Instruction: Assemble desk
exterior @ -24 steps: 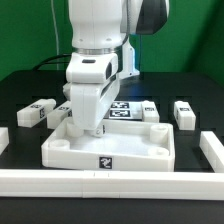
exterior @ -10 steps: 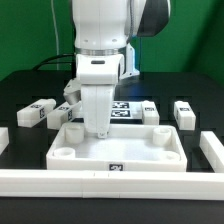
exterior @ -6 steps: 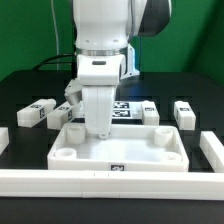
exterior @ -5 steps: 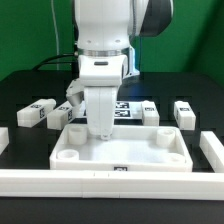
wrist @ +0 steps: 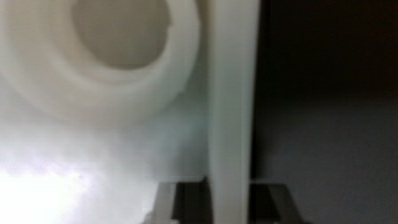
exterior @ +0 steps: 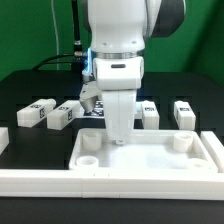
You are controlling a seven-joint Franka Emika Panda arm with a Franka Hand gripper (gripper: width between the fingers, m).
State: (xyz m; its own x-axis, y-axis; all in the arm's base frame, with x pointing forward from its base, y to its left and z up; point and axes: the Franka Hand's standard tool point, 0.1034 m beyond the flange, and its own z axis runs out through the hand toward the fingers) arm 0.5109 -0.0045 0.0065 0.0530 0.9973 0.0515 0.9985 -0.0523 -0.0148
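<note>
Pincer (exterior: 118, 138) is gripping, jaws narrow, the back wall of the white rimmed plastic tabletop (exterior: 150, 168).
Four white square leg blocks (exterior: 38, 113) are lying loose beside it, none fitted yet.

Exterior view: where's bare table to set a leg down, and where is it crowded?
Bare black table lies on the exterior view's left, between the tabletop, the front rail and the legs. The back row is crowded: legs and gripper on the tabletop's rim.

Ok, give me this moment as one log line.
gripper: shut on tabletop far rim | tabletop: flat, by front rail | legs: four, loose behind it, none fitted
</note>
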